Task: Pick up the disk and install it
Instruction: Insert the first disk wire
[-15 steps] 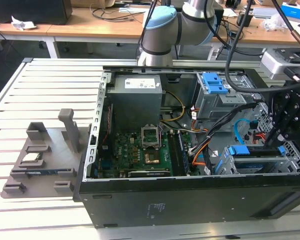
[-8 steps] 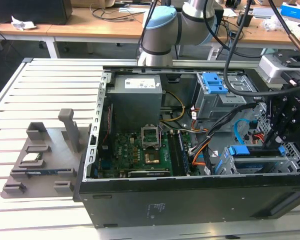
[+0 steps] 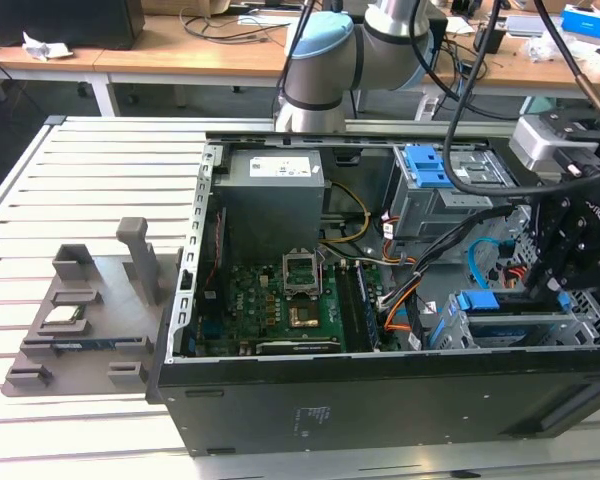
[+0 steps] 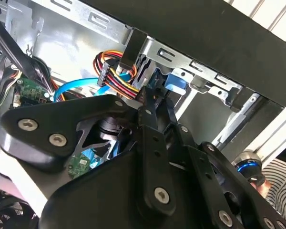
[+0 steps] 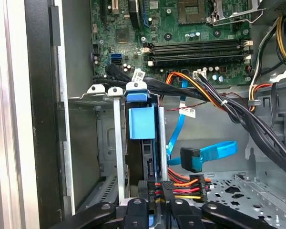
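Exterior view is showing the gripper (image 3: 570, 262) reaching down into the open computer case (image 3: 380, 400) at the drive cage (image 3: 520, 325). The disk (image 5: 142, 123), blue bracket uppermost, is sitting upright in a cage slot, seemingly nearly installed; the fingers (image 4: 152, 112) are apart at its end.

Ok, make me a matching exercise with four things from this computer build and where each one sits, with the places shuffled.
Things:
1. flat disk in its blue plastic bracket
2. green rectangular motherboard
3. grey plastic parts holder
4. black metal gripper

Places:
A. on the slatted table, outside the case
B. poised over the drive cage
C. slotted between the cage's rails
D. flat inside the open case

Pairs: 1-C, 2-D, 3-A, 4-B
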You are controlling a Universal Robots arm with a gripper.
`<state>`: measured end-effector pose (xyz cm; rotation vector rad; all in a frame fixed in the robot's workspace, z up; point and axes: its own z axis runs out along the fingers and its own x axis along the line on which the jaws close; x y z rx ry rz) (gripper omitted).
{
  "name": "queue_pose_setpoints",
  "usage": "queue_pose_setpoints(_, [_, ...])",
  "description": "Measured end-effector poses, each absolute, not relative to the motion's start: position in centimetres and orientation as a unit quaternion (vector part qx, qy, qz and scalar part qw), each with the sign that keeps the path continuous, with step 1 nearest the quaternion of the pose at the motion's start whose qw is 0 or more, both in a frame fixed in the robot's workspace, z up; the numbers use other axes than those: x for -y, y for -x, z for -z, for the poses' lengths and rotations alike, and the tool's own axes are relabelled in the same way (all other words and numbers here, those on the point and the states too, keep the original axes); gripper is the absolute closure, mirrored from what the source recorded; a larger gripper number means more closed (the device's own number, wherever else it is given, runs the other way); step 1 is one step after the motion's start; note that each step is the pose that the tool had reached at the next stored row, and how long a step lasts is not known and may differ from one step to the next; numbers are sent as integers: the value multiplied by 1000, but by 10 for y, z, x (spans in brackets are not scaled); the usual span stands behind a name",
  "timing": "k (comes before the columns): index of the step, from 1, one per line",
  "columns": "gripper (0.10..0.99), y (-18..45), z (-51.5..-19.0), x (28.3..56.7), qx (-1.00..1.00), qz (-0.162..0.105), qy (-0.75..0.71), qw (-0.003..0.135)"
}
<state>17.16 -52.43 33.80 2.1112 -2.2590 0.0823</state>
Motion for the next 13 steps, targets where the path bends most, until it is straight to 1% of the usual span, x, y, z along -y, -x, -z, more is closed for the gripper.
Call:
queue_pose_setpoints(4, [847, -172, -351, 521, 730, -27, -682, 24])
queue_pose_setpoints(5, [925, -172, -357, 520, 730, -27, -682, 24])
queue_pose_setpoints(6, [984, -172, -362, 520, 730, -27, -682, 24])
queue_pose_setpoints(9, [980, -172, -375, 520, 730, -27, -682, 24])
queue_pose_setpoints(10, [980, -172, -384, 520, 730, -27, -682, 24])
queue_pose_setpoints(13, [980, -172, -385, 520, 730, -27, -682, 24])
